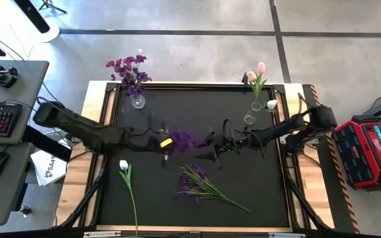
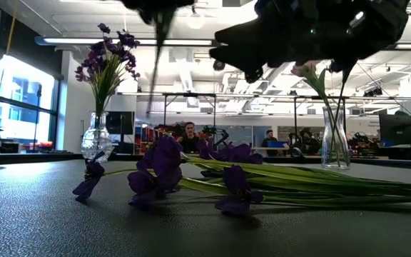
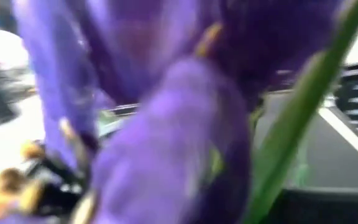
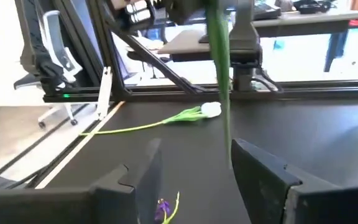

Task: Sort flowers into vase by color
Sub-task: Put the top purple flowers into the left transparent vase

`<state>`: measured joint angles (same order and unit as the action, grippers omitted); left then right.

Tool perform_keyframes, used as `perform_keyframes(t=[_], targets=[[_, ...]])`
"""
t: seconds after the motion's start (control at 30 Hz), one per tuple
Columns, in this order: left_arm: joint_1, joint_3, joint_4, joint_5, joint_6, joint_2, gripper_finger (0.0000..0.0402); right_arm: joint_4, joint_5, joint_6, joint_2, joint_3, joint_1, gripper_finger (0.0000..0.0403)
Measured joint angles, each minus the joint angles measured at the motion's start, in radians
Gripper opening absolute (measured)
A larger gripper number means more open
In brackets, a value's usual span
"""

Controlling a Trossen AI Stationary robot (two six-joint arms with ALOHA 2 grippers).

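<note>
- Black matting covers your tabletop (image 1: 243, 198), framed in pale wood, with desks, a keyboard and a red case around it on the concrete floor.
- Your left arm reaches in from the left edge, elbow out over the frame, forearm running level toward the middle; its pincer (image 1: 167, 143) is up off the mat, clamped on a purple flower (image 1: 181, 139).
- That bloom fills the left wrist view (image 3: 166, 124), its green stem slanting past the lens.
- Your right arm comes in from the right edge, stretched low and nearly straight toward the middle; its pincer (image 1: 207, 147) sits just right of the held bloom, facing the left one.
- In the right wrist view the right fingers (image 4: 272, 180) stand apart and the green stem (image 4: 219, 74) hangs down between them, touching neither.
- A bunch of purple flowers (image 1: 197, 185) lies flat on the mat in front of both pincers, heads pointing left.
- One white tulip (image 1: 126, 173) lies near the front left, apart from the bunch.
- Left rear vase (image 1: 137, 100) holds purple blossoms upright.
- Right rear vase (image 1: 249, 118) holds pink and white tulips.
- People sit far back in the room in the low view.
</note>
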<state>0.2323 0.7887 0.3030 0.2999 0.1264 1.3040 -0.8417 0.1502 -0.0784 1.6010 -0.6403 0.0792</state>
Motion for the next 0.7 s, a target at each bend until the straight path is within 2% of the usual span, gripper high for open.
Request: perform_keyframes(t=[0.2,0.43,0.5,0.7], targets=[[0.061,0.000,-0.212,0.400,-0.030,-0.217,0.0011,0.095,-0.114,0.038,-0.097,0.000,0.026,0.0177],[0.022,0.000,-0.401,0.882,-0.130,-0.437,0.0011,0.106,-0.222,0.107,-0.102,0.000,0.079,0.0176],[-0.008,0.000,-0.447,0.953,-0.154,-0.484,0.0010,0.110,-0.230,0.114,-0.102,0.000,0.085,0.0176],[-0.165,-0.014,-0.568,1.001,-0.219,-0.571,0.0010,0.110,-0.234,0.130,-0.102,0.000,0.087,0.0176]])
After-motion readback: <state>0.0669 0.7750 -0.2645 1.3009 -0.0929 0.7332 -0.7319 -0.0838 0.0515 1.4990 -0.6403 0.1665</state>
